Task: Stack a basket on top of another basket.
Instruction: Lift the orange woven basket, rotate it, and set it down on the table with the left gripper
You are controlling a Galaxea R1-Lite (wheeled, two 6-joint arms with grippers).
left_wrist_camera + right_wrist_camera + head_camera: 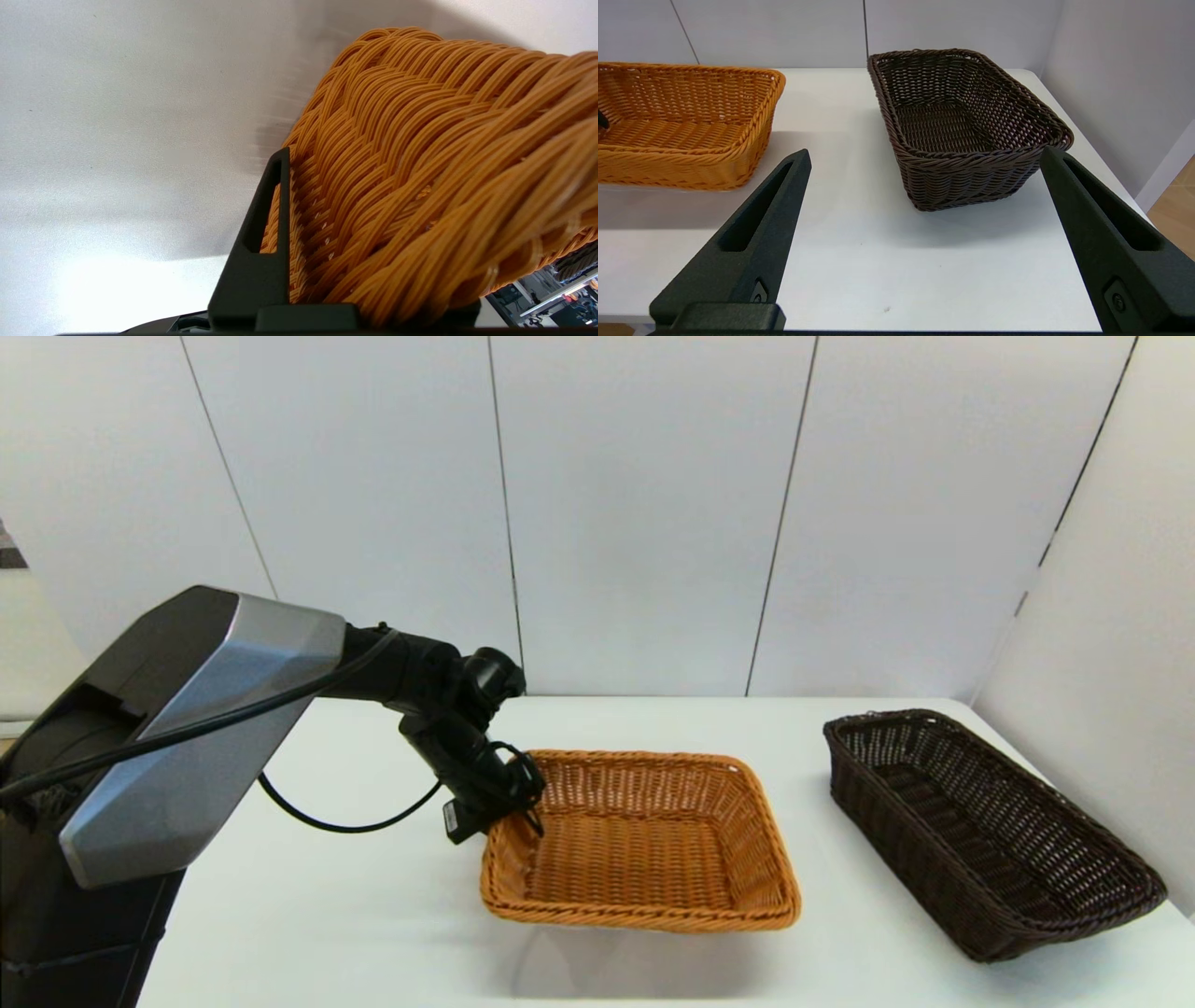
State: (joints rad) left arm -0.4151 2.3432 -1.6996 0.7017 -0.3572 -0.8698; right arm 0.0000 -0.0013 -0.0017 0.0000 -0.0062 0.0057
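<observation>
The orange-tan basket [644, 840] is held just above the table's middle, with a shadow spread under its near edge. My left gripper [525, 810] is shut on this basket's left braided rim [420, 163]. One black finger [261, 261] lies against the outside of the weave, and the other is hidden behind it. The dark brown basket [980, 821] rests on the table at the right, untouched. My right gripper [924, 154] hangs open and empty over the table's near edge, facing the short end of the dark basket [962, 121]. The orange basket [682, 130] lies to its left.
The white table [373, 915] has bare room left of the orange basket and between the two baskets. A white panel wall [1102, 663] stands close beside the dark basket on the right, and another runs along the back.
</observation>
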